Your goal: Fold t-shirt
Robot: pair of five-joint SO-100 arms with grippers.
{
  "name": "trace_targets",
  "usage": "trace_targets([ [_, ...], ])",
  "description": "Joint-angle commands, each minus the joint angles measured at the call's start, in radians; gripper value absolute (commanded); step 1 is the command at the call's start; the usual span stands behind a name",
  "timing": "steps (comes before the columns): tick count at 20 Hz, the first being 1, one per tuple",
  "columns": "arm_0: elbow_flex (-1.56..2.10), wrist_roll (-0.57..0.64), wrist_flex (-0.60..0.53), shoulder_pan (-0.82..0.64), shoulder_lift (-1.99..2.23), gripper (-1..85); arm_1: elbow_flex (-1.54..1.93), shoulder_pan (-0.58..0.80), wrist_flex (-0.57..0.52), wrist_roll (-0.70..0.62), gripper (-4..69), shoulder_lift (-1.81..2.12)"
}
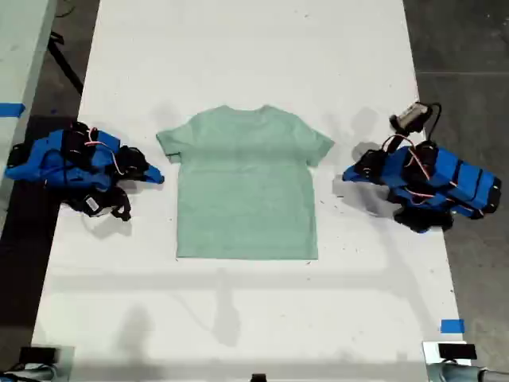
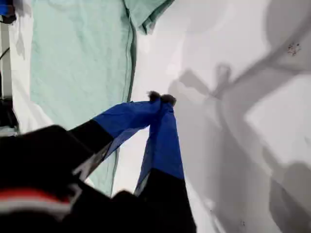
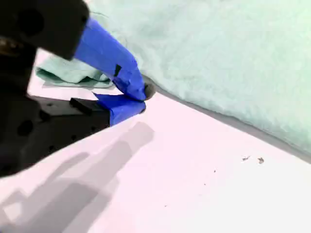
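The t-shirt lies flat and unfolded on the white table, between my two grippers. My first gripper and second gripper each rest just beside a shirt edge, jaws closed on nothing. No fold is made yet; all folding remains.

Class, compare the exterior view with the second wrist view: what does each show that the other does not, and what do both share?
Only the exterior view shows the whole t-shirt lying flat and unfolded, both blue arms flanking it, and blue tape on the table. Only the second wrist view shows my second gripper up close, its blue fingertips together, on the bare table beside the shirt's edge, plus small specks. Both show the mint-green shirt and the white table.
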Motion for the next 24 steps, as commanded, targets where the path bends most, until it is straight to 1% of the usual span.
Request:
trace_targets([
  [1, -0.009, -0.006, 0.000, -0.023, 0.000, 0.3, -0.021, -0.003, 0.003, -0.005, -1.5, -0.005],
  [4, -0.009, -0.008, 0.000, 0.005, 0.000, 0.0, -0.021, -0.003, 0.003, -0.025, -1.5, -0.005],
  [8, -0.009, -0.008, 0.002, 0.008, 0.000, 0.0, -0.028, -0.005, 0.006, -0.094, -1.5, -0.003],
  [11, -0.017, -0.015, -0.008, 0.012, 0.000, 0.0, -0.052, -0.009, 0.015, -0.098, -1.5, -0.003],
  [14, -0.031, -0.061, -0.018, 0.003, 0.000, 0.0, -0.132, -0.011, 0.014, -0.129, -1.5, -0.003],
  [17, -0.087, -0.052, -0.087, -0.005, -0.021, 0.0, -0.241, -0.012, 0.006, -0.153, 1.0, -0.048],
  [19, -0.173, -0.035, -0.077, -0.035, -0.109, 0.0, -0.333, 0.003, -0.018, -0.195, 4.5, -0.167],
  [21, -0.282, 0.023, -0.087, -0.084, -0.262, 0.0, -0.437, 0.029, -0.074, -0.261, 8.0, -0.331],
  [22, -0.341, 0.054, -0.083, -0.120, -0.330, 0.0, -0.508, 0.052, -0.083, -0.307, 9.9, -0.423],
  [23, -0.397, 0.091, -0.071, -0.156, -0.390, 0.1, -0.584, 0.081, -0.071, -0.353, 11.9, -0.522],
  [24, -0.453, 0.118, -0.048, -0.192, -0.445, 2.2, -0.652, 0.112, -0.058, -0.397, 13.8, -0.604],
])
